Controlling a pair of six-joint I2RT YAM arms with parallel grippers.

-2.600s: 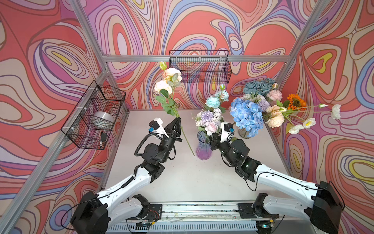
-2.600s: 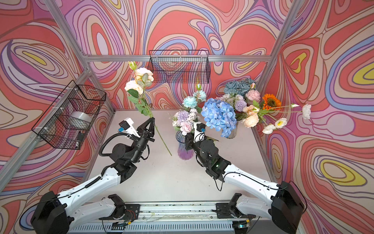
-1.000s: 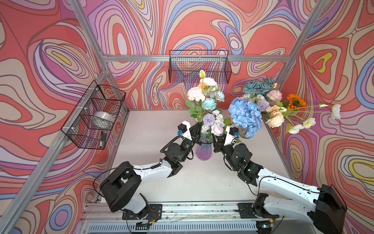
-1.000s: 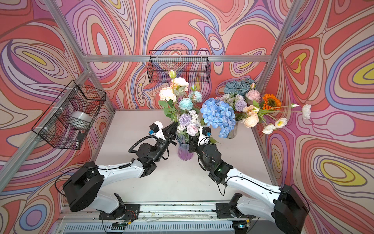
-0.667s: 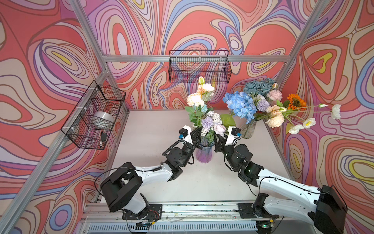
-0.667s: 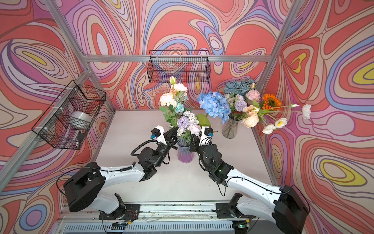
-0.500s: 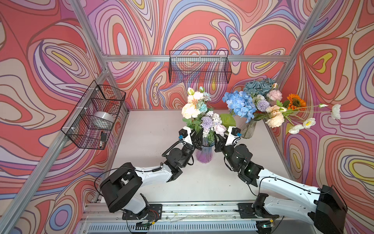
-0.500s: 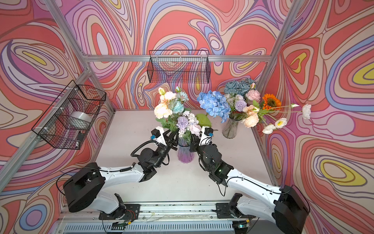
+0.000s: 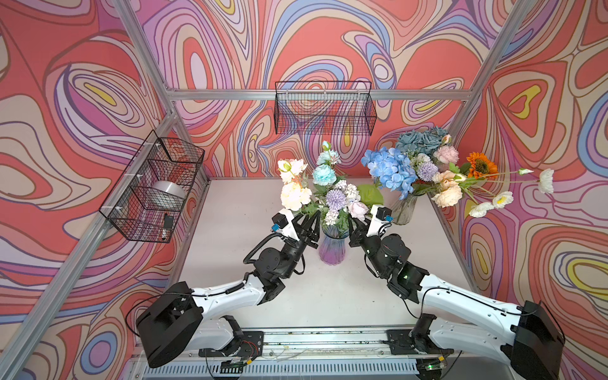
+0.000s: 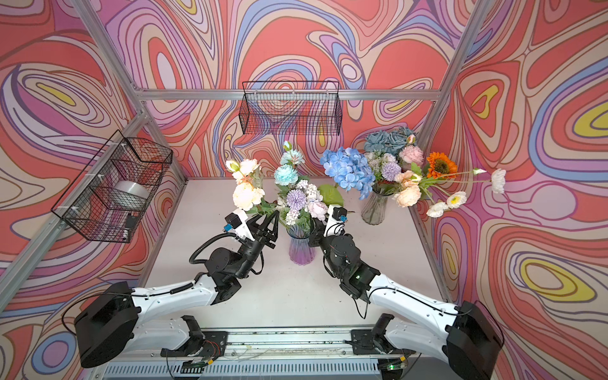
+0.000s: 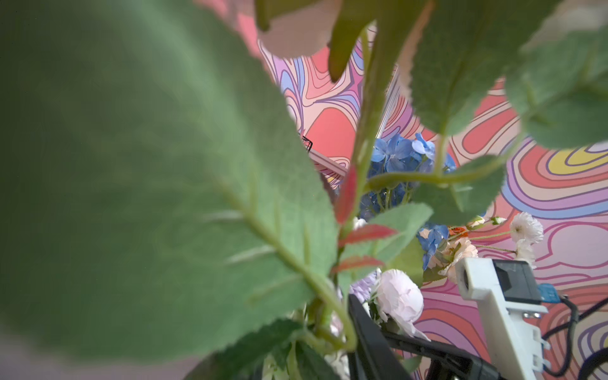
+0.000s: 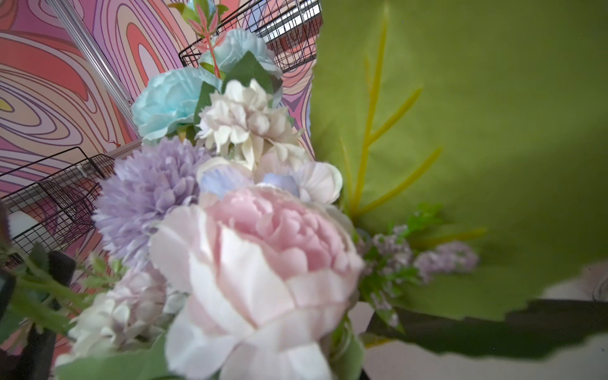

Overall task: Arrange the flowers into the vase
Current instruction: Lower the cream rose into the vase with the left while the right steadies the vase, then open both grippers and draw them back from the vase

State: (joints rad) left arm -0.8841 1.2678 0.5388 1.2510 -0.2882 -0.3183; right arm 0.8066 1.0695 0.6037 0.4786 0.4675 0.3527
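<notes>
It looks like the release step: your left gripper, just left of the purple vase, has its jaws parted and is holding nothing. The peach spray stands in the vase, leaning over that gripper. Your right gripper sits at the vase's right rim — foliage hides its grip. Next, back off without snagging leaves. More flowers wait behind the vase to the right.

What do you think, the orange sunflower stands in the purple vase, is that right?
No. The orange sunflower stands in the clear glass vase at the right, not in the purple vase; both top views show it.
</notes>
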